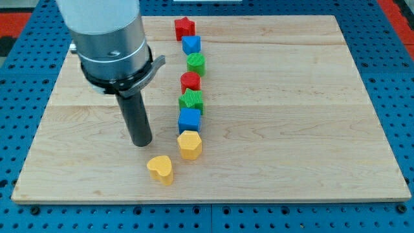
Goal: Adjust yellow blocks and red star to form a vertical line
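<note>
A red star lies at the view's top, heading a column of blocks. A yellow hexagon sits at the column's lower end, touching the blue cube above it. A yellow heart lies apart, lower left of the hexagon. My tip rests on the board left of the hexagon and above-left of the heart, touching neither.
Between the star and the hexagon run a blue block, a green cylinder, a red cylinder, a green star and the blue cube. The wooden board lies on a blue pegboard.
</note>
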